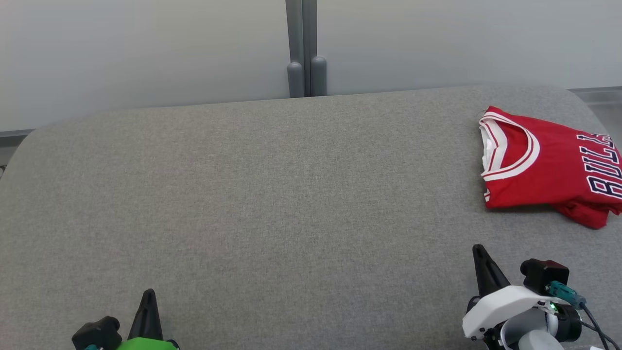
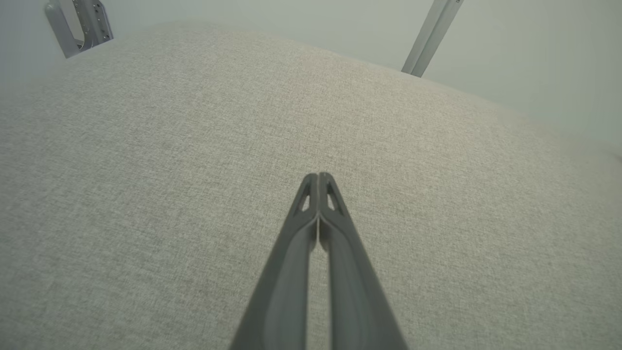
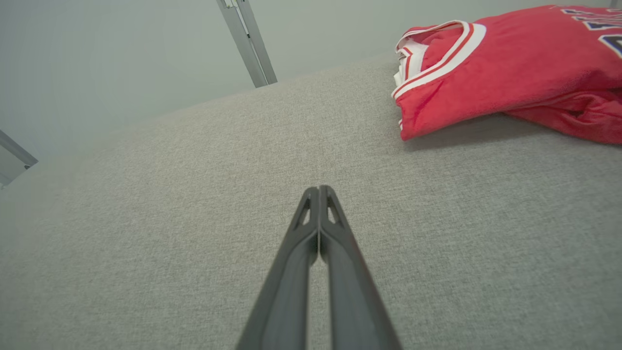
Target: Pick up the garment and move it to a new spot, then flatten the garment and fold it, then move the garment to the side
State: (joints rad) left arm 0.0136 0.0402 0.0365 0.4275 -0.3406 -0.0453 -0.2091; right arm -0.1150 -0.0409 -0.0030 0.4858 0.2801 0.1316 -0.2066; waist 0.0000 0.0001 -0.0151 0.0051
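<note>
The garment is a red jersey with white trim and dark lettering, lying folded at the far right of the grey padded table. It also fills the upper right of the right wrist view as the garment. My right gripper sits near the front edge, below the jersey and apart from it, shut with nothing in it; its tips meet. At the lower left my left gripper is shut and empty too, and its tips touch over bare fabric.
A pale wall with a grey vertical post stands behind the table's far edge. The table's rounded corners show at the far left and far right. A metal bracket sits beyond the table in the left wrist view.
</note>
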